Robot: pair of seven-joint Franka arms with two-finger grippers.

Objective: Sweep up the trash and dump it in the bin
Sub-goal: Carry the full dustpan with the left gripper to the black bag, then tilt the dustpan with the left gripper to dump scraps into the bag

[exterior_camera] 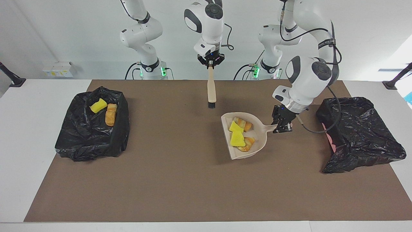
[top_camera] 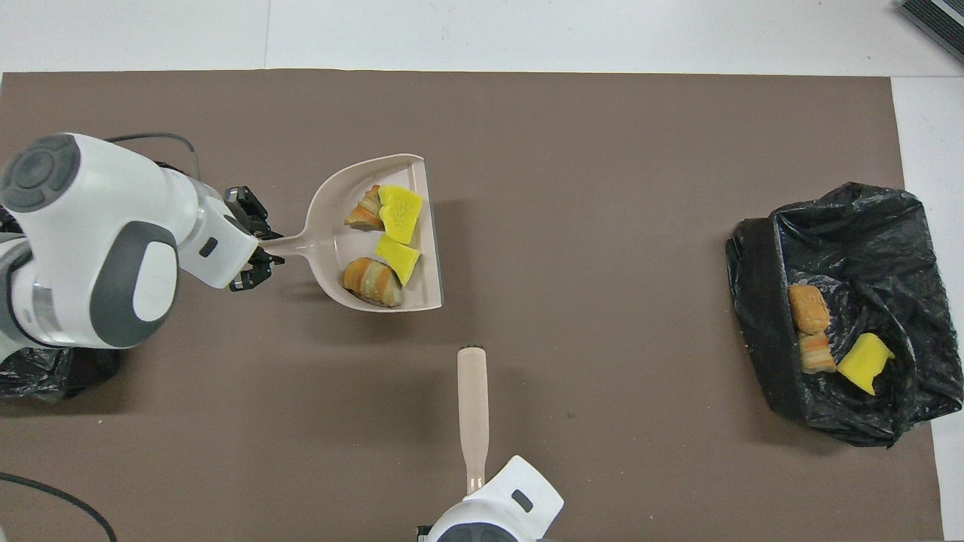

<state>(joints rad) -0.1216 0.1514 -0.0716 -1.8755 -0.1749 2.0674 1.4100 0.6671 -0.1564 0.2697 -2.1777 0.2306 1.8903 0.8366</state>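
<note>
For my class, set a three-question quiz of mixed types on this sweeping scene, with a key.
1. True or false: the dustpan holds four scraps.
2. What does the right hand hold? A) a sponge B) the brush C) nothing
3. Fill in: the left hand grips the dustpan by its ____.

Key: 1 true: two yellow sponge pieces, two bread lumps. 2 B: it hangs raised, bristles down. 3 handle: the pan is carried beside the black bin at the left arm's end, while the other bin already holds scraps.
</note>
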